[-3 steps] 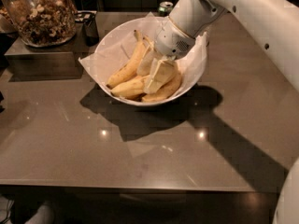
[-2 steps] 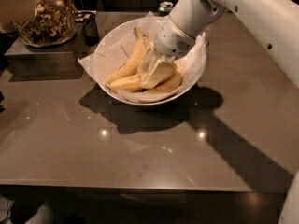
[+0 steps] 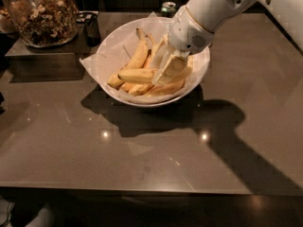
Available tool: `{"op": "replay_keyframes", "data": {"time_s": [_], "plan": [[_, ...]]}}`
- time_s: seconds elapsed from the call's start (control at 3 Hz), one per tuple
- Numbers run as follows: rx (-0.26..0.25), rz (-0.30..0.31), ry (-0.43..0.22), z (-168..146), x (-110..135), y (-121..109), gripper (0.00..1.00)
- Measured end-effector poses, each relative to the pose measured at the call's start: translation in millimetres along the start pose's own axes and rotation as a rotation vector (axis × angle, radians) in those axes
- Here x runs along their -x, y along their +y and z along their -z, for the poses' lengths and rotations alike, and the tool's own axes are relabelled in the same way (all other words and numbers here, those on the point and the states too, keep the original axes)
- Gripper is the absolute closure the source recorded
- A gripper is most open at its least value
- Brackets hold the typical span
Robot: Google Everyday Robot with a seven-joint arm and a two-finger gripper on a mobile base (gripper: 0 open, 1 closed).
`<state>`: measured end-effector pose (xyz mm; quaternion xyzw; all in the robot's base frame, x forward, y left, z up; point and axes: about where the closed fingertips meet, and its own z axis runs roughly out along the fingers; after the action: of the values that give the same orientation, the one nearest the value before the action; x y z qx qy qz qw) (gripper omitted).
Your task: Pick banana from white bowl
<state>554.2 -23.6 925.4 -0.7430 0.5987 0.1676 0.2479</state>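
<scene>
Gripper (image 3: 166, 71) lowered inside the white bowl (image 3: 137, 100); its fingers closed on one end of the banana (image 3: 137, 74), which extends to the gripper's left in view, across other bananas (image 3: 140, 56); jar of nuts (image 3: 45, 15) well beyond, upper left.

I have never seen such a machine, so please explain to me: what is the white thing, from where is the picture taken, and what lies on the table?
The white thing is a robot arm on a mobile base. Its grasping part, the end effector, is down inside the white bowl, which is lined with paper and holds several bananas. It is at the right end of one banana lying crosswise; whether it grips it, I cannot tell. One camera looks down on the table. Behind stand a glass jar of nuts and a can.
</scene>
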Motion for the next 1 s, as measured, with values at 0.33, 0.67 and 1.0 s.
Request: {"op": "replay_keyframes", "data": {"time_s": [0.33, 0.67, 1.0], "plan": [[-0.079, 0.006, 0.012, 30, 5, 10, 1.00], [-0.161, 0.008, 0.043, 64, 14, 36, 1.00], [-0.245, -0.024, 0.057, 92, 21, 72, 1.00]]}}
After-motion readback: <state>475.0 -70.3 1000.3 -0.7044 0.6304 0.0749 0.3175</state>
